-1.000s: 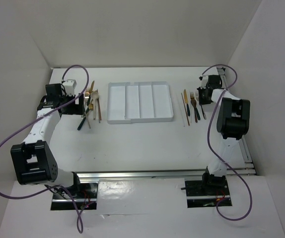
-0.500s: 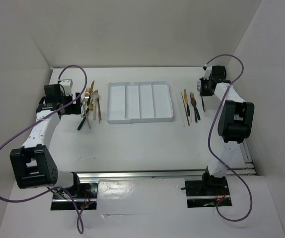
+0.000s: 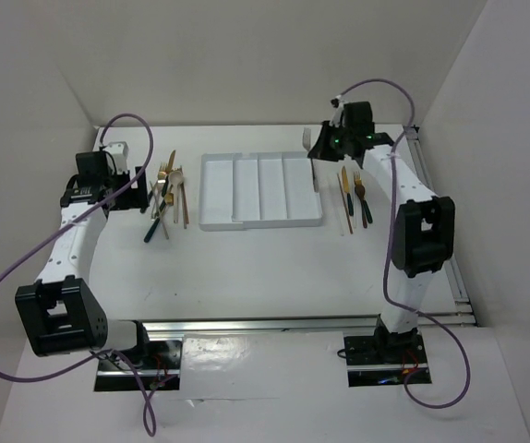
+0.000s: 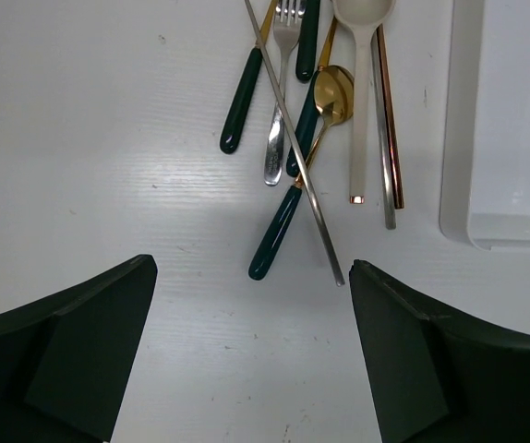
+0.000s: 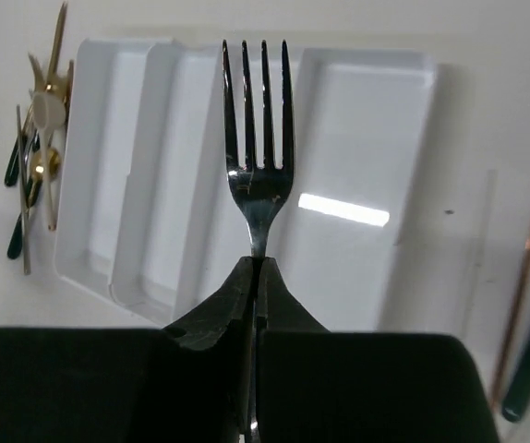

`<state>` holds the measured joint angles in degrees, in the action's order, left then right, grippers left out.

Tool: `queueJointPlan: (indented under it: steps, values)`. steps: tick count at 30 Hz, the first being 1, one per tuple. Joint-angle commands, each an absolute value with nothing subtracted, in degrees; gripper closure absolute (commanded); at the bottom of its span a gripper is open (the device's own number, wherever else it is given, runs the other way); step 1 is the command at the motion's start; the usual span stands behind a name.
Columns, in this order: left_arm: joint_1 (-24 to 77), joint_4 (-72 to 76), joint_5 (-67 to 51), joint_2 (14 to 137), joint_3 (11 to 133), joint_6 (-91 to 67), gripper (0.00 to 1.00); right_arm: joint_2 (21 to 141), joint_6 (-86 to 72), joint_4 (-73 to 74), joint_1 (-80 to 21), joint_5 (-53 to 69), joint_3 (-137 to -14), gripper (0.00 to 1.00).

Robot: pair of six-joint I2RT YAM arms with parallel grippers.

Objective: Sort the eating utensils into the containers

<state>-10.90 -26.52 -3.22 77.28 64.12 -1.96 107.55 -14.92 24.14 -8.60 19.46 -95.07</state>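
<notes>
White table [image 3: 265, 268] between plain white walls [image 3: 246, 65]

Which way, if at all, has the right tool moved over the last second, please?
Yes: it moved left. The right tool, shut on a fork, was right of the loose utensils beside the white tray; now it is at the tray's right edge.

I see the fork [image 5: 258, 175] as polished silver metal, mirror-bright along its tines; the right gripper [image 5: 254, 269] looks like matt black plastic; the tray [image 5: 357, 120] is smooth white plastic with a glossy highlight; the table [image 4: 90, 166] reads matt white with a faint grain; the gold spoon [image 4: 331, 90] has a shiny bowl and a glossy dark green handle; the cream spoon [image 4: 361, 92] looks dull.
</notes>
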Motion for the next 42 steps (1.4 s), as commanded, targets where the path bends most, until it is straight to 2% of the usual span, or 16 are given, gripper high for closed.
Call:
queueJointPlan:
  steps: [1,11,20,21,22,25,26,28,36,42]
  values:
    - [-11.4,-27.4,-3.9,75.1,65.0,-1.7,0.0,111.3,-19.8,25.0,-12.1,18.4,-95.3,1.0]
    - [-11.4,-26.8,-2.6,73.1,63.7,-0.5,0.0,120.3,-20.7,25.0,-16.8,9.2,-99.1,1.0]
    - [-11.4,-26.3,-2.1,72.6,62.0,0.0,0.0,124.4,-17.5,23.9,-16.8,5.5,-101.3,1.0]
    - [-11.4,-26.3,-2.1,72.6,62.0,0.0,0.0,124.5,-17.5,23.9,-16.8,5.5,-102.0,0.95]
    - [-11.4,-26.3,-2.1,72.6,62.0,0.0,0.0,124.5,-16.4,23.9,-16.8,5.5,-102.0,0.83]
    - [-11.4,-25.8,-2.1,73.1,62.0,0.0,0.0,123.3,-13.2,23.9,-16.8,6.2,-102.0,0.69]
    - [-11.4,-25.0,-2.1,73.1,61.4,0.0,0.0,122.5,-12.4,23.3,-16.8,6.8,-101.3,0.55]
    - [-11.4,-24.4,-2.7,73.8,61.4,0.0,0.0,120.0,-9.9,22.8,-16.8,7.7,-100.8,0.47]
    - [-11.4,-23.9,-5.9,75.5,61.4,-0.5,0.0,108.8,0.9,21.4,-14.6,4.9,-93.3,0.42]
    - [-11.4,-23.9,-7.0,76.6,61.4,-0.5,0.0,103.1,9.2,24.4,-3.5,10.4,-85.0,0.47]
